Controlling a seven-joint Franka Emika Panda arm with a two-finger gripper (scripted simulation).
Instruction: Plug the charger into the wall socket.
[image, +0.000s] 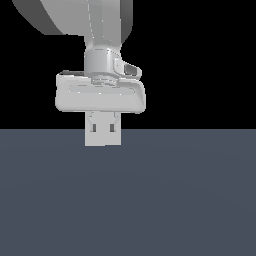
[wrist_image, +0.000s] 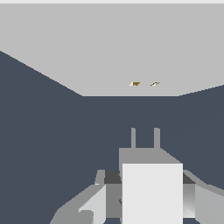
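Note:
In the wrist view the charger (wrist_image: 151, 192) is a white boxy block held between my gripper's (wrist_image: 148, 199) grey fingers (wrist_image: 89, 205). Its two thin prongs (wrist_image: 133, 138) point toward the wall socket (wrist_image: 109, 48). The socket is a broad light grey plate ahead with two tiny dark holes (wrist_image: 135, 83). A stretch of dark floor separates the prong tips from the plate. The holes lie nearly in line with the prongs. In the exterior view my gripper (image: 103, 135) hangs below the pale hand, its fingers close together around a pale block. I cannot make out the socket there.
The dark grey-blue floor (image: 190, 200) spreads around the gripper in both views. The arm's bulky grey links (image: 95, 20) fill the space above the hand in the exterior view.

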